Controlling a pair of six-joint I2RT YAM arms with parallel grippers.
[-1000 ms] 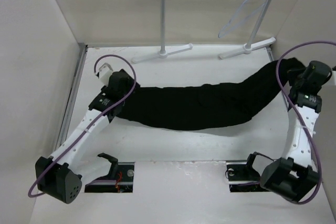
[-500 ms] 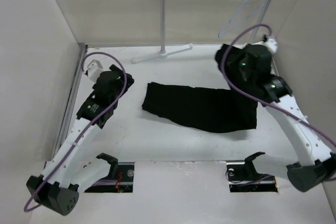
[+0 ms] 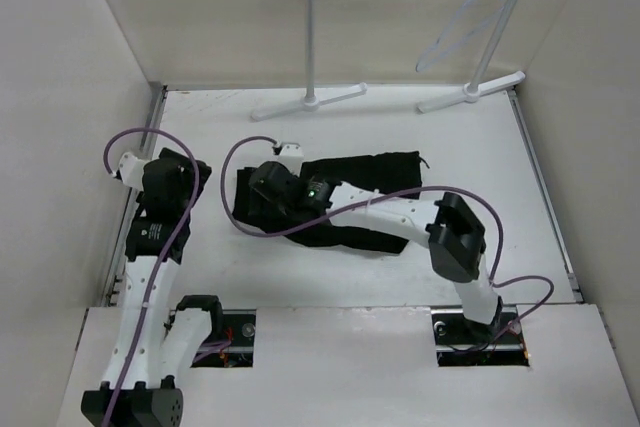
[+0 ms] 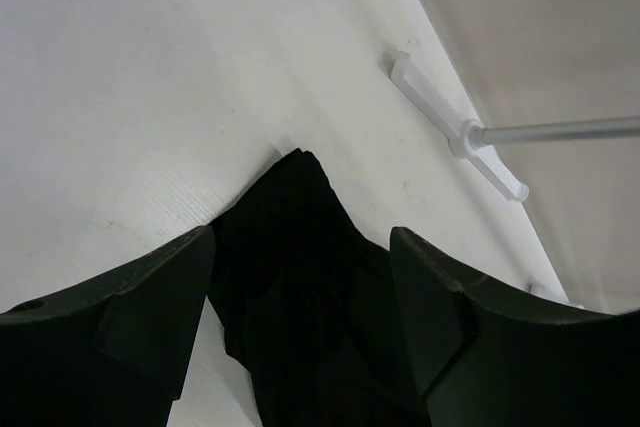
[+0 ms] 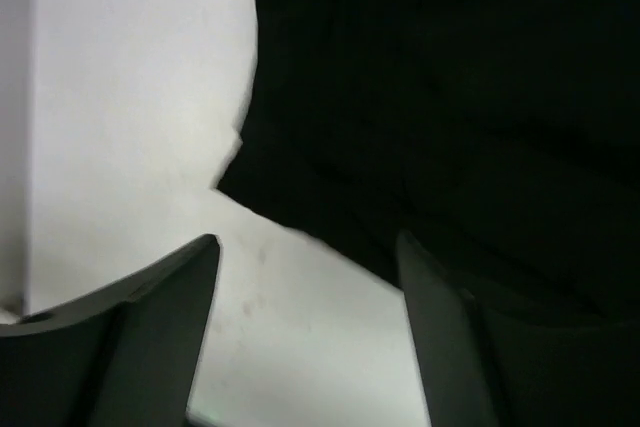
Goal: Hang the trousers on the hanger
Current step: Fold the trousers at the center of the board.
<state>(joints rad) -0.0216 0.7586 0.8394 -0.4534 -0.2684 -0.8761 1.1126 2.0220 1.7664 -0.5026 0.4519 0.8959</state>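
Hanging seemingly on the rack (image 3: 312, 27), the hanger (image 3: 458, 32) lies beyond the trousers (image 3: 375, 172).

L tool (image 4: 300, 277) & R tool (image 5: 305, 287): jaws apart.

Bright, even light fell from overhead, nearly washing out the white table (image 3: 480, 147). The trousers (image 3: 370, 172) read as flat black, their folds barely visible. My right wrist view was smeared, with my fingers (image 5: 130, 347) soft at 8 and 4 o'clock.
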